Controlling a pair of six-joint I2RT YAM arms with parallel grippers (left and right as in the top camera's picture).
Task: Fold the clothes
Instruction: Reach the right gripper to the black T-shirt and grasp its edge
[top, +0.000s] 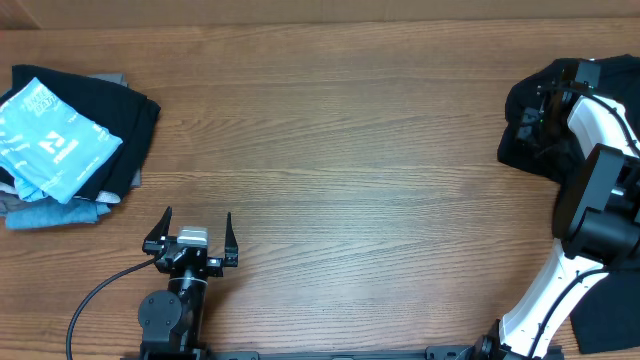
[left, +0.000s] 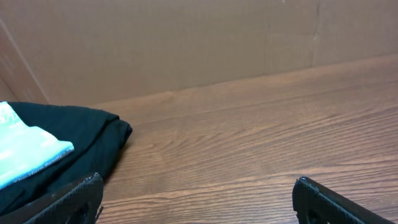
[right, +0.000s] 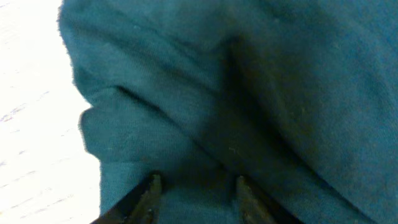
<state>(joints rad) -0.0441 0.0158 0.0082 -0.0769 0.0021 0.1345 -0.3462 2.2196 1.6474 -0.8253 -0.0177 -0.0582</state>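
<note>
A crumpled dark garment (top: 522, 148) lies at the right edge of the table. In the right wrist view it fills the frame as dark teal cloth (right: 249, 93). My right gripper (top: 540, 105) is down on it, fingers (right: 196, 182) apart, with cloth between and under the tips. A stack of folded clothes (top: 70, 140), black with a light blue printed piece on top, sits at the far left. It also shows in the left wrist view (left: 56, 149). My left gripper (top: 190, 236) is open and empty above bare wood (left: 196, 199) near the front edge.
Another dark cloth (top: 612, 318) lies at the front right corner beside the right arm's base. A cardboard wall (left: 186, 43) stands behind the table. A black cable (top: 95, 300) runs from the left arm towards the front left.
</note>
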